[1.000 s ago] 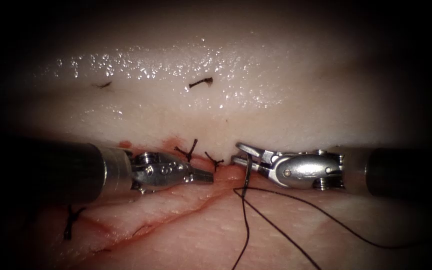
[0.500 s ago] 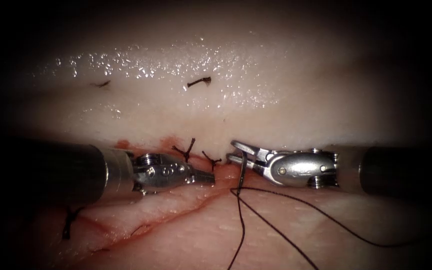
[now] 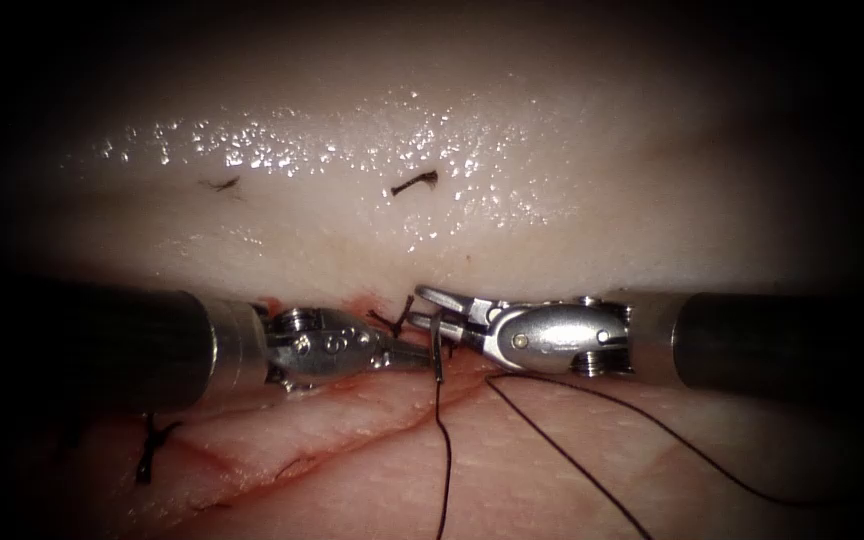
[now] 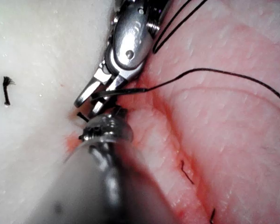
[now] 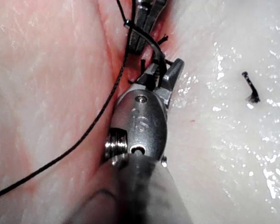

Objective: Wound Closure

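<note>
— What is my right claw (image 3: 430, 307) holding now?

— It is clamped on the needle (image 3: 437, 350), I judge toward the pointed part of its curve. The rest hangs down toward 6 o'clock, and the thread (image 3: 444, 460) runs on from its lower end. The needle is not in the tissue (image 3: 552, 230). It stands free above the cut (image 3: 372, 425), between your two tools.

— And the left claw (image 3: 410, 351)?

— Its two jaws are together, pointing toward 3 o'clock, with the tip just beside the needle. In the right wrist view the needle (image 5: 147, 39) crosses in front of that tip. Whether the tip nips it or only touches it, I cannot tell.

— Has anything changed?

— Yes. Compared with one second ago, your right tool has moved toward 9 o'clock and carried the needle with it. It was well apart from the left tip then and is nearly against it now.

— Why is it held like this?

— My judgement only: with the needle upright and crosswise in the right claw, its free part is offered to the left tip. The slack thread trails toward 5 o'clock, away from both claws, so it does not tangle.

— Anything near?

— A finished stitch (image 3: 392, 320) sits just at 12 o'clock of the left tip. A cut end of thread (image 3: 414, 183) lies further up on the tissue.
</note>
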Robot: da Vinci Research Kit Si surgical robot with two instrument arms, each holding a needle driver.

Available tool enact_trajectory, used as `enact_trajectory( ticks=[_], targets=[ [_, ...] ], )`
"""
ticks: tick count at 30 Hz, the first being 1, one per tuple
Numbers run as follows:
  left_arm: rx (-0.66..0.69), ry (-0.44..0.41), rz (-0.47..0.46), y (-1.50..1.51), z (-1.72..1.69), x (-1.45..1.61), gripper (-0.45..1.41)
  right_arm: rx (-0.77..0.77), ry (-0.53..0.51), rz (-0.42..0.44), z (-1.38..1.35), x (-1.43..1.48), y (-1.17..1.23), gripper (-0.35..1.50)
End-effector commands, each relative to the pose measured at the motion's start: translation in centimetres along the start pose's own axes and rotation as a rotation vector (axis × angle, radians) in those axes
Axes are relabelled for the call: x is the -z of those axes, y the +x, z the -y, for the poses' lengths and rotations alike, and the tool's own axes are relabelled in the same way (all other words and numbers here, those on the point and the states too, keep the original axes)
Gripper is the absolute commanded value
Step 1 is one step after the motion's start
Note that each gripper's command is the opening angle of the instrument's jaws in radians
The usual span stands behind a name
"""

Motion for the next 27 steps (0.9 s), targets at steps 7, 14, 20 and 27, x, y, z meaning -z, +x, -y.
enact_trajectory(
  ticks=[7, 14, 20, 27],
  targets=[
    [-0.001, -0.001, -0.001, 0.0, 0.01, -0.08, -0.01, -0.008, -0.053, -0.002, -0.09, 0.18, 0.05, -0.35],
    [-0.001, -0.001, -0.001, 0.0, 0.01, -0.08, -0.01, -0.008, -0.056, -0.003, -0.08, 0.19, 0.06, -0.35],
    [0.0, -0.002, -0.001, 0.01, 0.01, -0.07, -0.01, -0.006, -0.044, 0.016, -0.04, 0.16, 0.05, -0.35],
    [0.001, -0.004, -0.001, 0.02, 0.01, -0.06, -0.01, -0.014, -0.033, 0.018, 0.0, 0.23, 0.02, -0.35]
  ],
)
